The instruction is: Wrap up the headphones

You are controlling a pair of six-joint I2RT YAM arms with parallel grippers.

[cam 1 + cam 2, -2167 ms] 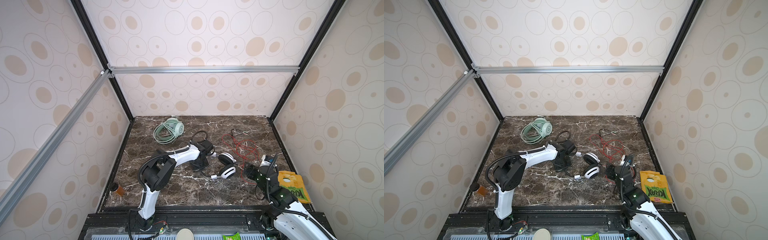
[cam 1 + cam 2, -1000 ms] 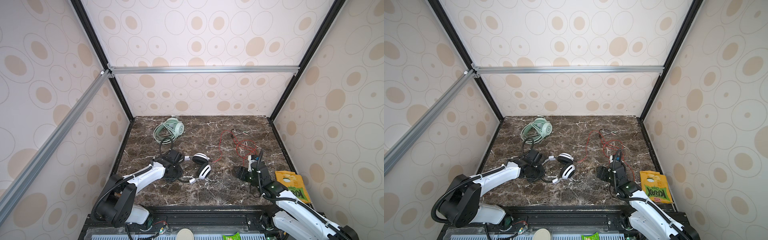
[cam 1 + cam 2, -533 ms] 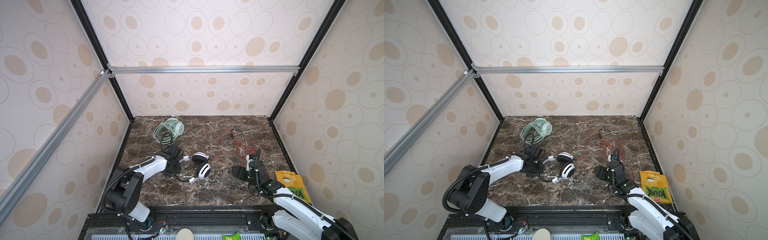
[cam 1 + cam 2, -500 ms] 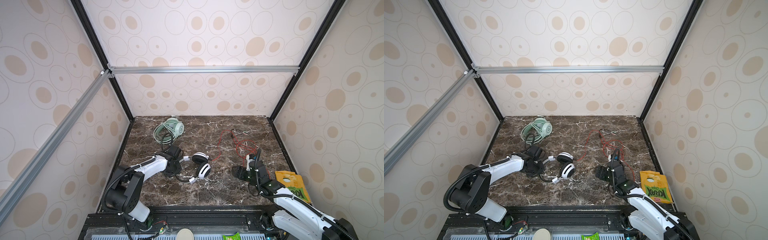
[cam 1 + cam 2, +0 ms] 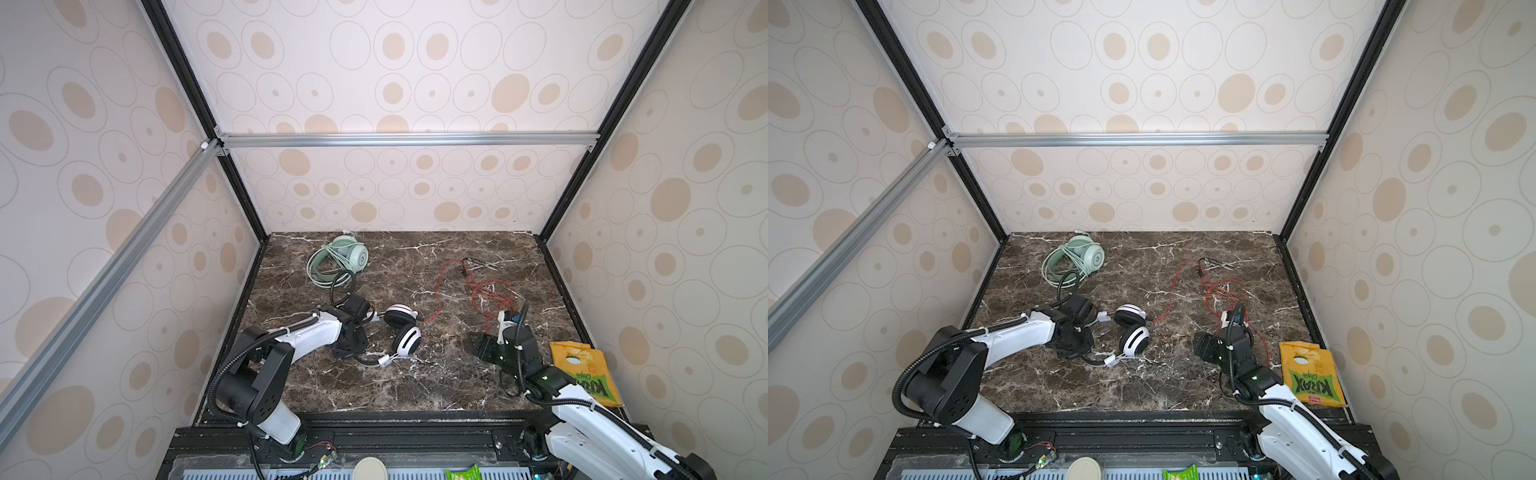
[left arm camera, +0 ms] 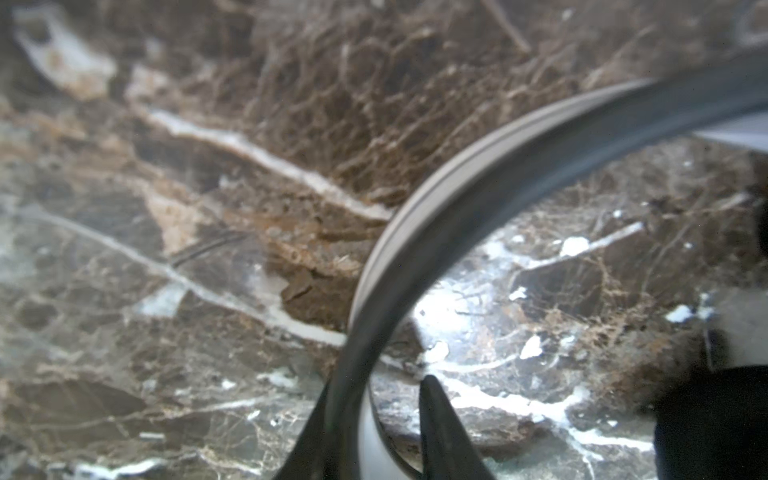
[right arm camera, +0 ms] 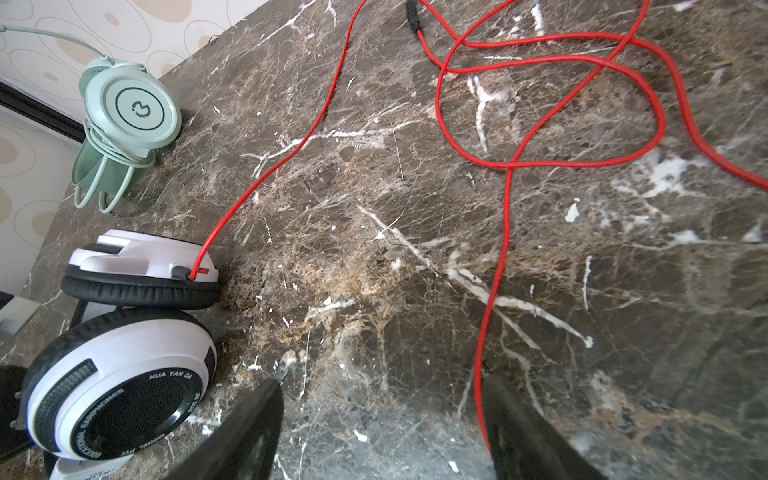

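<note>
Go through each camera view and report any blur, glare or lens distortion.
Left wrist view: soft all over, the silver headband a blurred arc close to the lens, a white glare patch on the marble table. Right wrist view: sharp, the red cable crisp, print on the white earcup readable. Both top views: evenly lit, in focus, frame posts splayed by the wide lens.

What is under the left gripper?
The white headset's metal headband passes between the fingers of the left gripper, above the marble table. The band covers one fingertip; grip unclear.
</note>
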